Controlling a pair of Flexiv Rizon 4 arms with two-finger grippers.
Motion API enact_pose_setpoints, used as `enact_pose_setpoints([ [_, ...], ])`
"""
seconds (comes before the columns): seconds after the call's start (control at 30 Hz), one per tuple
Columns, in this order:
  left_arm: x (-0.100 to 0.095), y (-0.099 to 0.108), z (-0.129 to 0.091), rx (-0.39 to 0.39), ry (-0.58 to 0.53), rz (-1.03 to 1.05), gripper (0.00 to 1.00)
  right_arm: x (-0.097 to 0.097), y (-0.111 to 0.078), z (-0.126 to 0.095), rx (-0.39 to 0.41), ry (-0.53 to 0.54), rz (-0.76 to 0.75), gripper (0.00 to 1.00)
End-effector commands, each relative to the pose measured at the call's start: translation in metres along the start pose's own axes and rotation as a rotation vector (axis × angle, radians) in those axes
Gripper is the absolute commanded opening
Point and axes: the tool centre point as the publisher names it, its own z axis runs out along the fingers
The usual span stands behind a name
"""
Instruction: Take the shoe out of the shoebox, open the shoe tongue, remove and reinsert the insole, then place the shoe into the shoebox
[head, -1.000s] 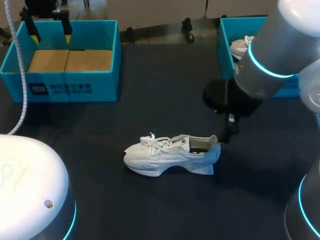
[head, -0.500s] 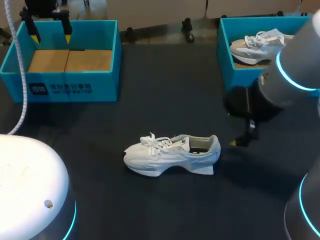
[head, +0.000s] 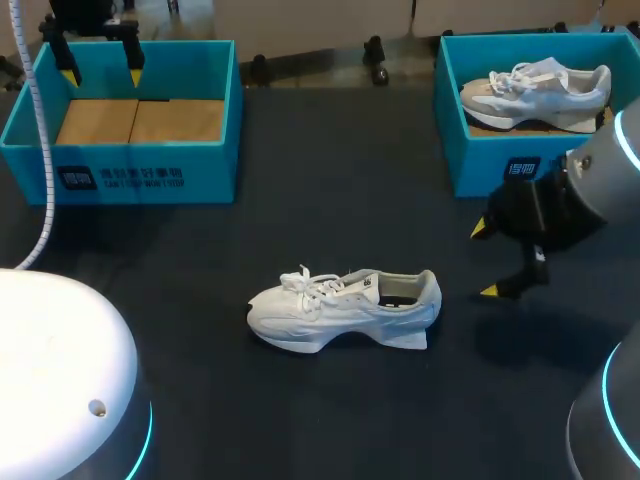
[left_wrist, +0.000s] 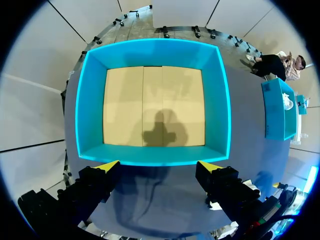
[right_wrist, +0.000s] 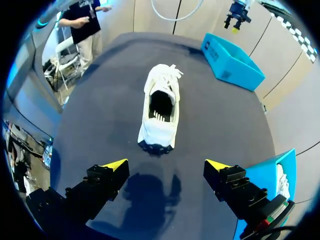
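the white shoe (head: 345, 310) sits on the dark worktop (head: 300, 200), toe pointing left. just right of its heel hovers the right hand (head: 486, 259), fingers apart, holding nothing. far right, a blue shoebox (head: 500, 160) holds another shoe (head: 535, 88). far left, the left hand (head: 102, 75), fingers apart, hangs over a second blue box (head: 150, 175).

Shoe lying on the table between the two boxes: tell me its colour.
White. The shoe shows best in the head view.

The low lace-up fabric sneaker (head: 345, 308) is white, the flat tabletop (head: 330, 180) dark blue-grey, the open rectangular shoebox (head: 200, 170) turquoise with a tan floor.
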Motion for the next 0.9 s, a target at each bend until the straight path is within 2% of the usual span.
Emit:
enact_pose_setpoints([
  [0.03,0.0000,0.0000,0.0000,0.000,0.000,0.000,1.00,0.0000,-0.0070,0.0111,-0.210,0.006,0.005,1.00],
  [0.9,0.0000,0.0000,0.0000,0.000,0.000,0.000,1.00,0.0000,-0.0070,0.0111,-0.210,0.006,0.005,1.00],
])
